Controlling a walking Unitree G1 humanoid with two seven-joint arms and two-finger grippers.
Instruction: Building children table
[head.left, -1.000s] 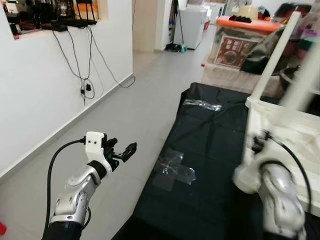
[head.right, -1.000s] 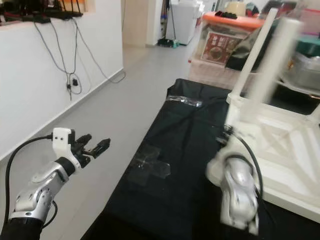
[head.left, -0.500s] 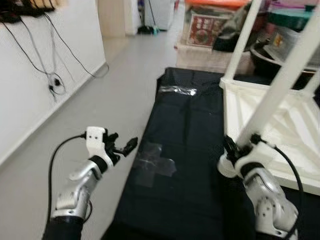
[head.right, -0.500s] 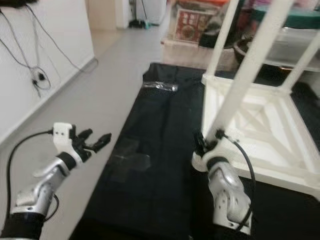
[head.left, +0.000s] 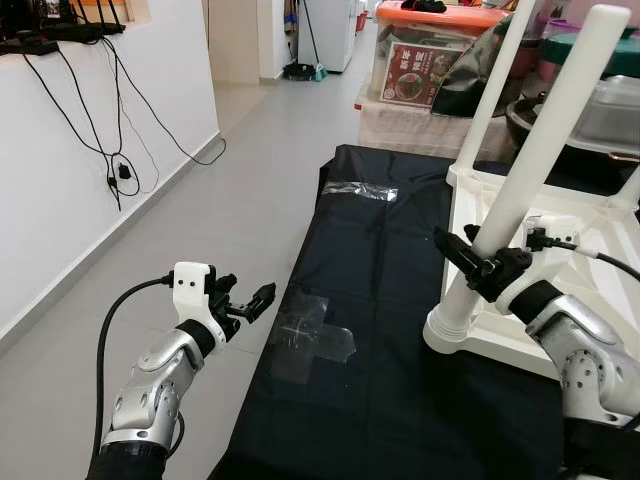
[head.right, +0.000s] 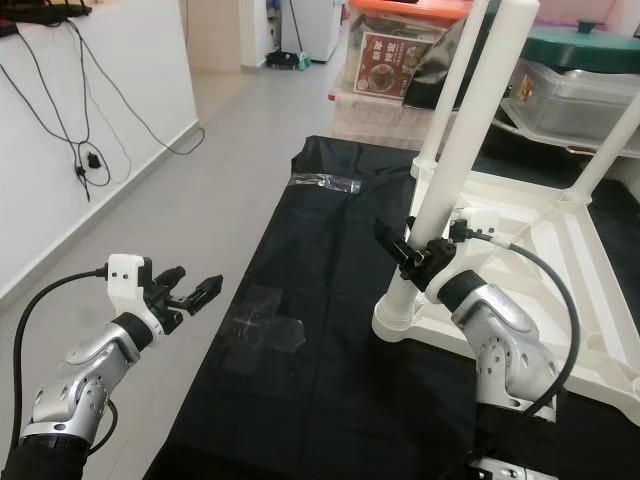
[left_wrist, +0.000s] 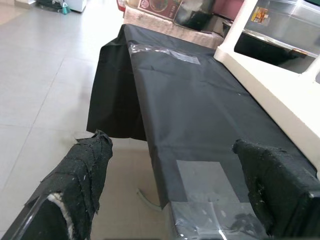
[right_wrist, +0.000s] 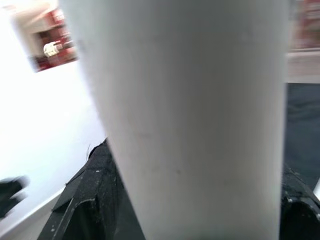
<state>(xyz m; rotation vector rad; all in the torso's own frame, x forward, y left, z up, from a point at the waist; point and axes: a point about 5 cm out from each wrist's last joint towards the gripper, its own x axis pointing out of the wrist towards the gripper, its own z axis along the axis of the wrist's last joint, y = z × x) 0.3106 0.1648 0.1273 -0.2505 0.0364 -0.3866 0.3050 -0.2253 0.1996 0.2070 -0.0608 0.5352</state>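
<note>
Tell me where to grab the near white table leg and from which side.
Grip the near leg low on its round shaft, just above the socket in the upturned white table, coming from the side. The right claw already straddles it there; the shaft leans, so a low hold likely steadies it best.

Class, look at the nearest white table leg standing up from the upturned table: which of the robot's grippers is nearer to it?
Right. The right gripper has its fingers on either side of the white table leg. The left gripper hangs open over the floor beside the black sheet, well away.
</note>
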